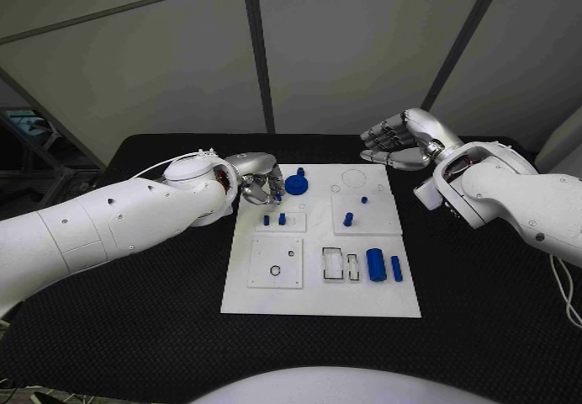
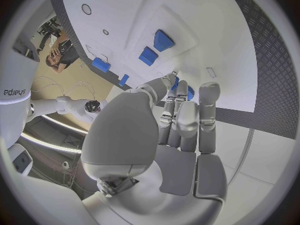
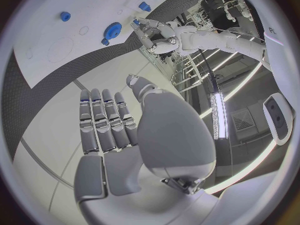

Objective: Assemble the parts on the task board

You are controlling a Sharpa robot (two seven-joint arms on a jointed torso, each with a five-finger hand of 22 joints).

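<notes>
White task board (image 1: 321, 295) at table centre; blue gear-like part (image 1: 297, 182) at its eleven o'clock. Left hand (image 1: 257, 187) just beside it — whether it held anything could not be told. Right hand (image 1: 400, 136) empty, fingers apart, off the board at one o'clock. Step judged: handling a small blue peg beside that part — next, a firm pinch.

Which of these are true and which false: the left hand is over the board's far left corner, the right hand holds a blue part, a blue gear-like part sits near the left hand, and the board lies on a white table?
1. The left hand is at the far left part of the task board. True.
2. The right hand holds a blue part. False: it holds nothing and hovers beyond the board's far right corner.
3. A blue gear-like part sits beside the left hand. True.
4. The board lies on a white table. False: the table is black.
</notes>
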